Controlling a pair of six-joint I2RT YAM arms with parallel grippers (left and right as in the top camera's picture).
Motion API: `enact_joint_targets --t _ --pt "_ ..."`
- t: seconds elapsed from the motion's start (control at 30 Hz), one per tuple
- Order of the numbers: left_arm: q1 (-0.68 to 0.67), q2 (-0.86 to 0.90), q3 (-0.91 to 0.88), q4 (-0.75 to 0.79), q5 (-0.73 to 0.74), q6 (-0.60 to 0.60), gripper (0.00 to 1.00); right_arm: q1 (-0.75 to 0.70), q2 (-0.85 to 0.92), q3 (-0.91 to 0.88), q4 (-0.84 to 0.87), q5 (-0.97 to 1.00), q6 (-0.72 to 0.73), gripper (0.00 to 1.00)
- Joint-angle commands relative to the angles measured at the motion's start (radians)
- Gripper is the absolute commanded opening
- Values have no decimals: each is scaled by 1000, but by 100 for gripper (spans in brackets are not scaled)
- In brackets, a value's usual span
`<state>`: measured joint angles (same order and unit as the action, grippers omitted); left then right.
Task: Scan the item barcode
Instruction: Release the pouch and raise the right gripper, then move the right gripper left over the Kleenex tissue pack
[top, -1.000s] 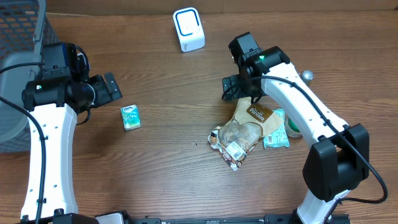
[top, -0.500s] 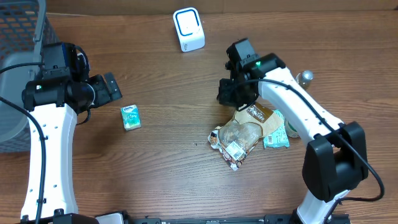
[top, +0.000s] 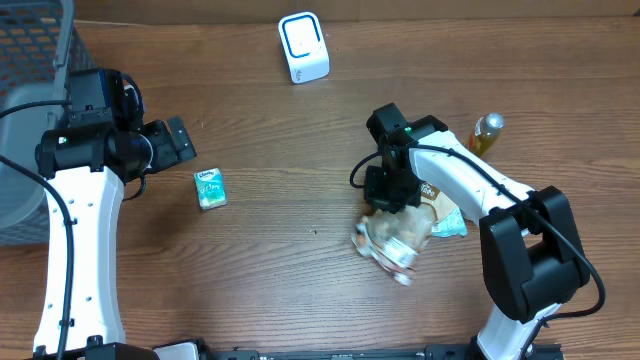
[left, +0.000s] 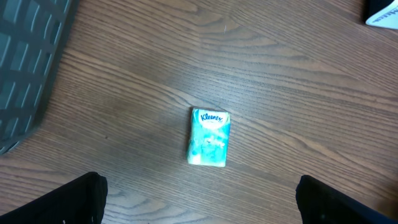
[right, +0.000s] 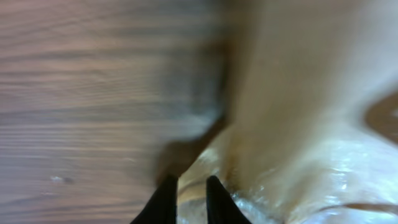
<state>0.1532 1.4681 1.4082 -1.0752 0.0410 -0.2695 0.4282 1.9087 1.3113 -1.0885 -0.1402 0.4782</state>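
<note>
Overhead, tabletop (top: 280, 250): brown wood, it carries all the things.
Overhead, scanner (top: 303, 47): a white device, standing at the far edge, well apart from both arms.
Overhead, snack bag (top: 395, 240): a clear and brown bag right of the middle, blurred, directly under the right tool (top: 392, 200) and touching it.
Overhead, right tool: it points down into the top of the snack bag; its opening is hidden by the wrist here.
Overhead, neighbours of the bag: a teal packet (top: 452, 224) lies just beside it, partly under the right arm; a bottle (top: 485, 130) with a yellow content is farther back on the right.
Overhead, left tool (top: 188, 141): wide, holding nothing, above the tabletop on the left.
Overhead, tissue pack (top: 210, 188): small and teal, it lies near the left tool, not touching it.
Overhead, basket (top: 30, 50): grey mesh, in the far left corner.
Left wrist, left tool (left: 199, 186): both dark fingers show only at the lower corners, spread wide.
Left wrist, tissue pack (left: 209, 137): flat on the tabletop (left: 298, 93), between the fingers and in front of them, apart from both.
Left wrist, basket (left: 25, 62): its grey wall fills the upper left.
Right wrist, right tool (right: 189, 193): narrow, the two dark tips stand close together on a fold of the snack bag (right: 298, 149).
Right wrist, snack bag: very near and blurred, it fills the right half; the tabletop (right: 74, 93) shows on the left.
</note>
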Motion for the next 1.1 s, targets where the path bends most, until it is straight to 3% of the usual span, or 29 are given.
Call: enact_joint_targets --t 0.0,0.13,0.43,0.53,0.7,0.83,1.07 --pt "3 -8 14 2 10 -7 100 3 1 -4 -45 124 -30 16" --pt "3 -8 14 2 10 -7 100 3 1 -4 -58 100 -37 16" --pt "3 -8 14 2 10 -7 100 44 1 -4 76 -170 -37 18" --pt "3 -8 14 2 10 -7 100 82 1 -4 131 -172 -37 26" --pt "3 -8 14 2 10 -7 100 151 1 -4 234 -171 -37 58" --pt "3 -8 14 2 9 -7 99 217 1 -13 340 -169 -31 69" --pt "3 -8 14 2 10 -7 100 325 6 -61 586 -135 -10 74"
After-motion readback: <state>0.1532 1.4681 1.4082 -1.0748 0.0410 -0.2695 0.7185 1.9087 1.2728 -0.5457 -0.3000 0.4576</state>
